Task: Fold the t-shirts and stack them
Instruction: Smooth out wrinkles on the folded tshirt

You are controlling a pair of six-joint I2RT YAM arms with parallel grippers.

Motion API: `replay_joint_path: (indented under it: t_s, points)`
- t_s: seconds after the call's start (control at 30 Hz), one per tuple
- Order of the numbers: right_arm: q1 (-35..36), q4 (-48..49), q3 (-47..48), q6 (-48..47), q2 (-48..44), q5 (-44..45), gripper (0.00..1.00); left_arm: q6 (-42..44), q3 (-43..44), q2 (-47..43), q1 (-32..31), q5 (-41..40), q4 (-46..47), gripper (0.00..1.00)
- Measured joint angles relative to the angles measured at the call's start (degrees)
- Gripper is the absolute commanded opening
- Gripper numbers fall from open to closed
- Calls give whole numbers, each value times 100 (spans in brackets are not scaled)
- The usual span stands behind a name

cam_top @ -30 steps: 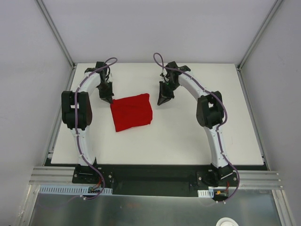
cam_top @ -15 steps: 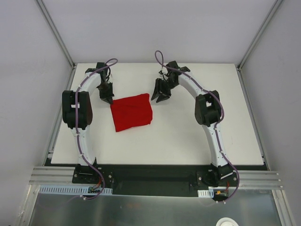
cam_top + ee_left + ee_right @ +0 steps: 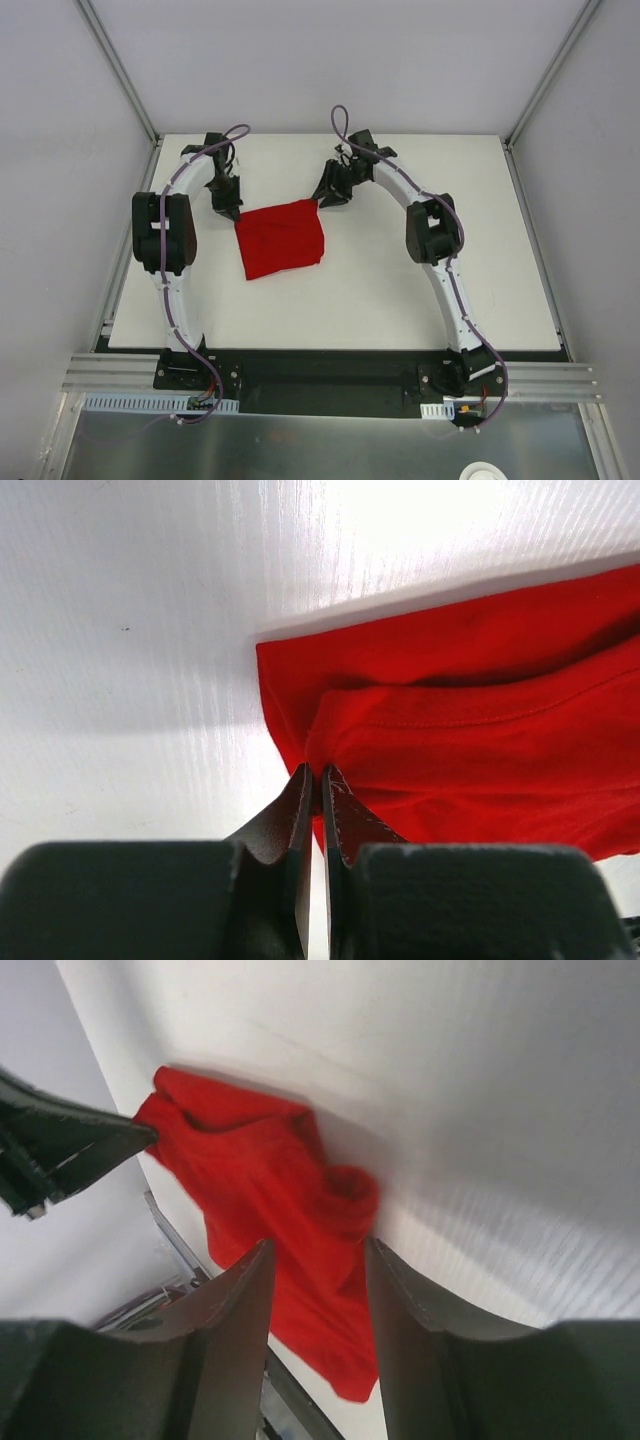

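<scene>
The red t-shirt (image 3: pixel 282 238) lies folded into a rough square on the white table (image 3: pixel 400 290), left of centre. My left gripper (image 3: pixel 230 212) sits at the shirt's far left corner. In the left wrist view its jaws (image 3: pixel 318 775) are pressed together, and the corner of the red cloth (image 3: pixel 480 730) bunches into the tips. My right gripper (image 3: pixel 322 198) hovers at the far right corner with its jaws apart. In the right wrist view (image 3: pixel 318 1250) the rumpled cloth (image 3: pixel 260 1180) shows between them, unheld.
Grey enclosure walls and metal posts (image 3: pixel 125 75) stand round the table. An aluminium rail (image 3: pixel 330 378) carrying both arm bases runs along the near edge. Bare tabletop spreads to the right and in front of the shirt.
My right gripper has opened and swung left and slightly back, from beside the shirt to its far right corner. The left gripper and the shirt have stayed put.
</scene>
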Motion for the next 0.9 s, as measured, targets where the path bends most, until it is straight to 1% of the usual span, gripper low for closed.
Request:
replay_joint_path:
  t_s: [0.13, 0.23, 0.3, 0.33, 0.4, 0.43, 0.5, 0.9]
  points:
    - [-4, 155, 63, 319, 396, -61, 44, 0, 0, 0, -2, 66, -22, 0]
    - [-26, 251, 103, 525, 487, -214, 44, 0, 0, 0, 0, 87, -26, 0]
    - [-39, 323, 129, 573, 487, -208, 40, 0, 0, 0, 0, 94, -28, 0]
    - [-48, 369, 129, 595, 487, -208, 30, 0, 0, 0, 0, 98, -31, 0]
    - [-59, 442, 129, 658, 490, -208, 25, 0, 0, 0, 0, 109, -42, 0]
    - [-63, 468, 129, 695, 490, -214, 14, 0, 0, 0, -2, 109, -55, 0]
    - [-72, 535, 129, 750, 490, -240, 1, 0, 0, 0, 0, 109, -72, 0]
    - [-72, 839, 90, 874, 490, -487, 1, -2, 0, 0, 0, 52, -129, 0]
